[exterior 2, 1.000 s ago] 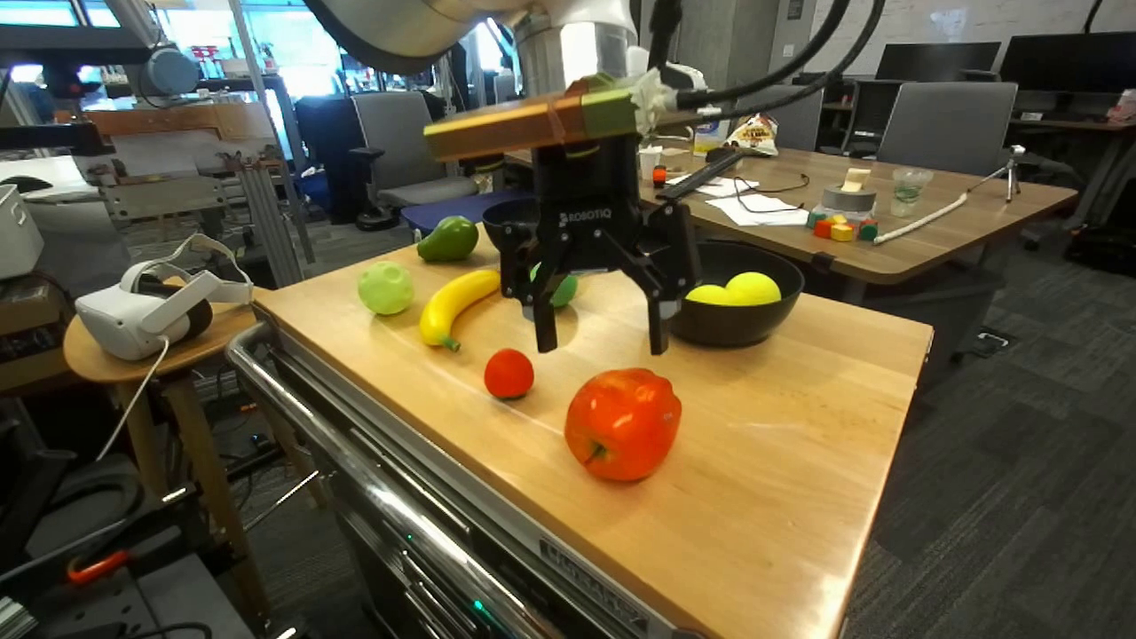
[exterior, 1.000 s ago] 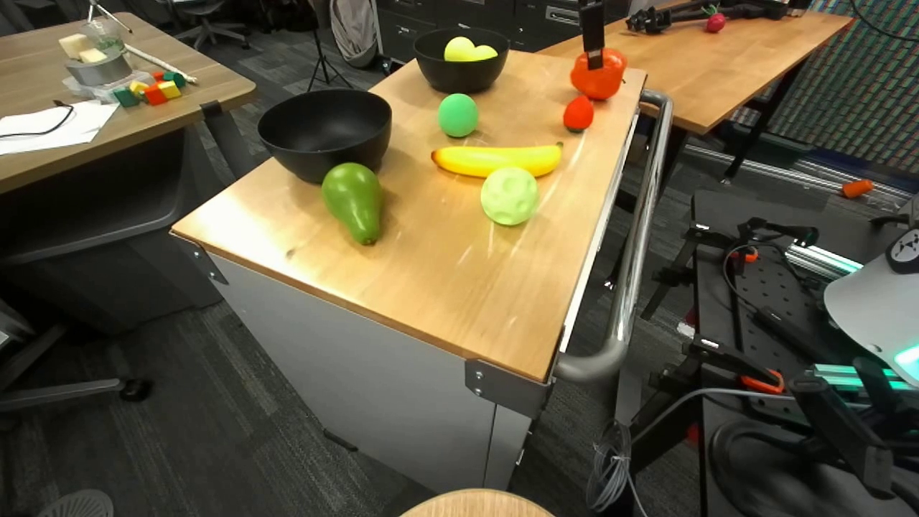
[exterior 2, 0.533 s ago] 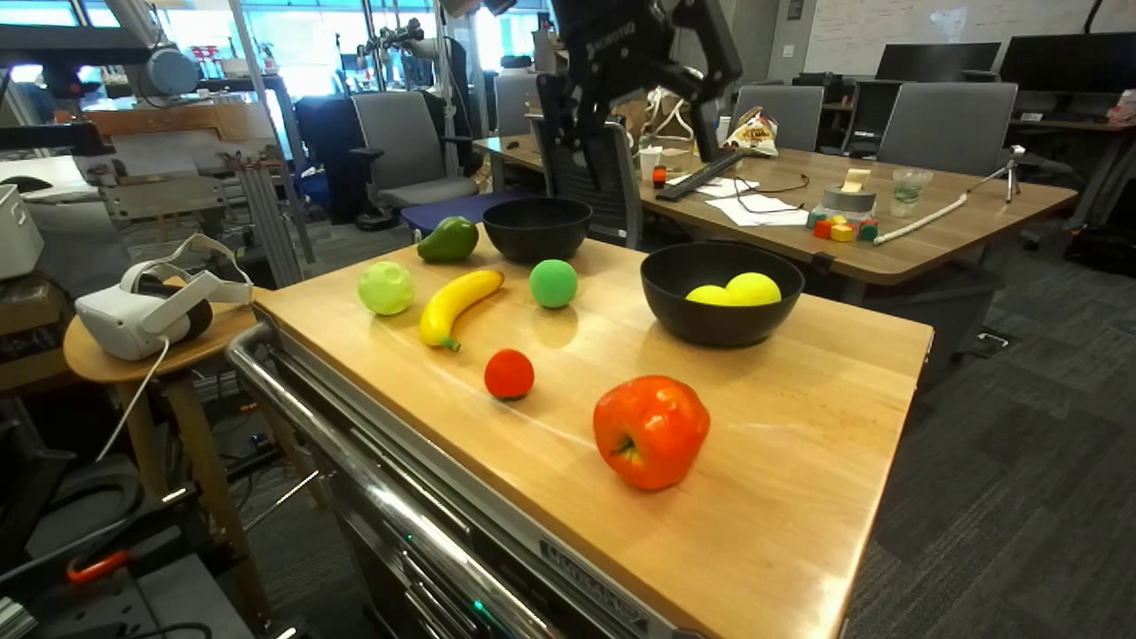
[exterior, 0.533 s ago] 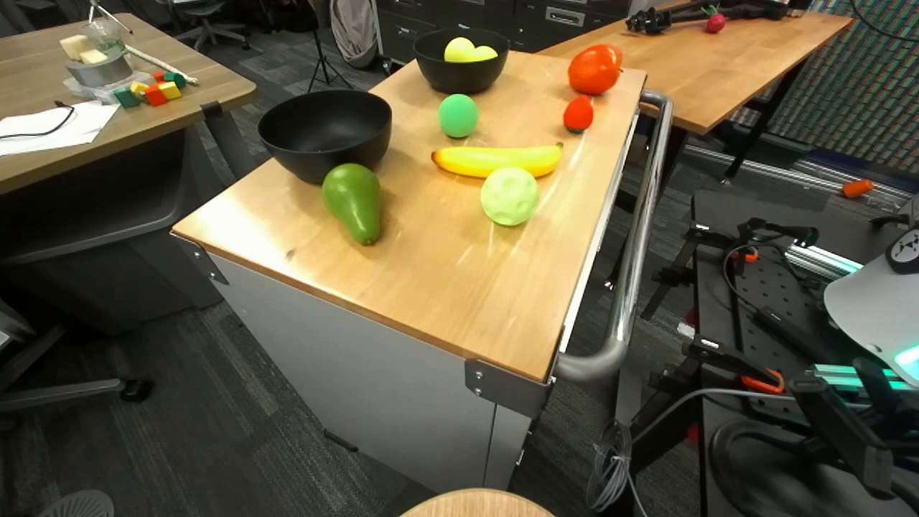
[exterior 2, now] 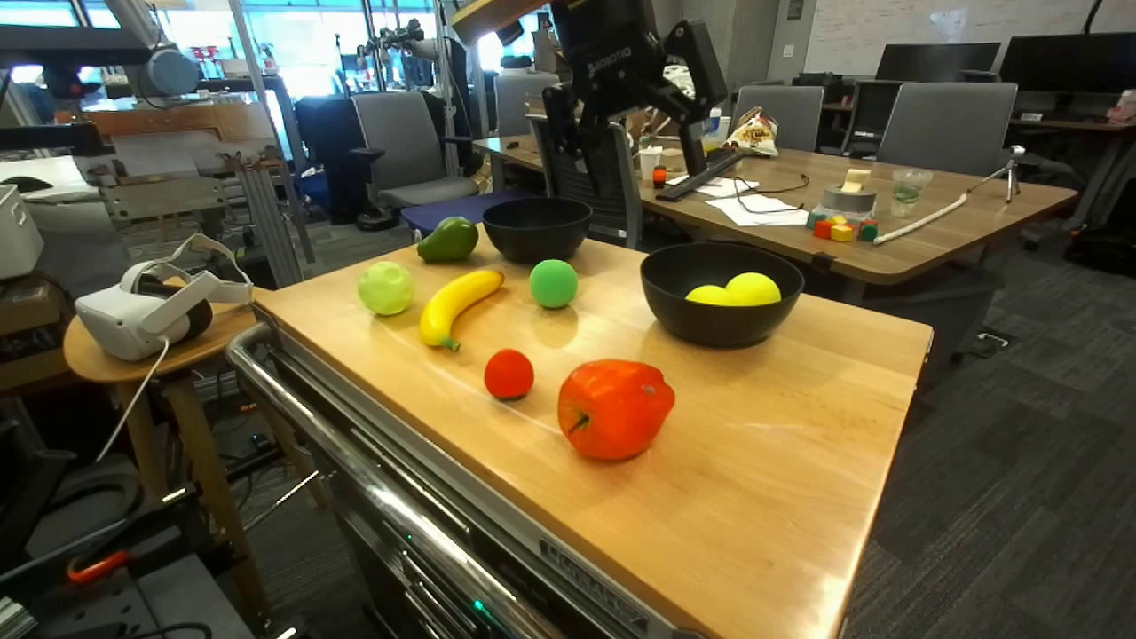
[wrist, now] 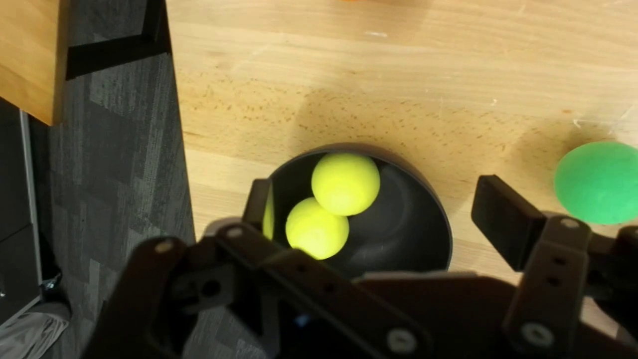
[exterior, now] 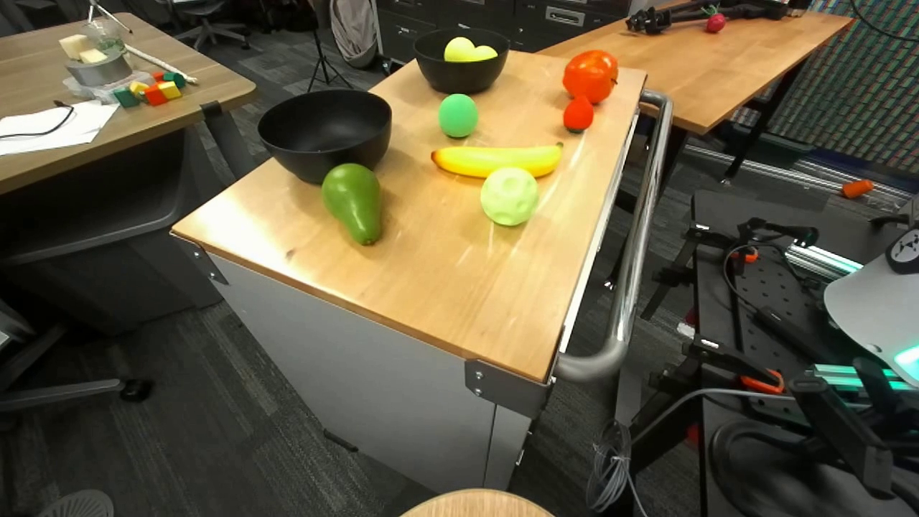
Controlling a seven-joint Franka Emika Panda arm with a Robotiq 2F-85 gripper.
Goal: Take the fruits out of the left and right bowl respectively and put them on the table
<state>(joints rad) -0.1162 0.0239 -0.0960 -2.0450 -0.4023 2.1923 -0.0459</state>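
Black gripper (wrist: 379,209): jaws wide apart, nothing held. In the wrist view, the matte black bowl (wrist: 408,237) lies between the jaws; two smooth yellow spheres (wrist: 333,205) remain inside, presumably the next pick. Change: in both exterior views the glossy, lobed red fruit (exterior 2: 617,410), free of the gripper, has rolled towards the small red ball (exterior 2: 509,374). Judgement: released onto the wooden table (exterior 2: 781,497) but possibly unsettled; confirm rest before proceeding. Outward: matte green ball (exterior 2: 553,284), curved banana (exterior 2: 454,306), dimpled pale-green ball (exterior 2: 386,288), pear-shaped green fruit (exterior 2: 448,240) and a deep second bowl (exterior: 327,133), no fruit visible inside.
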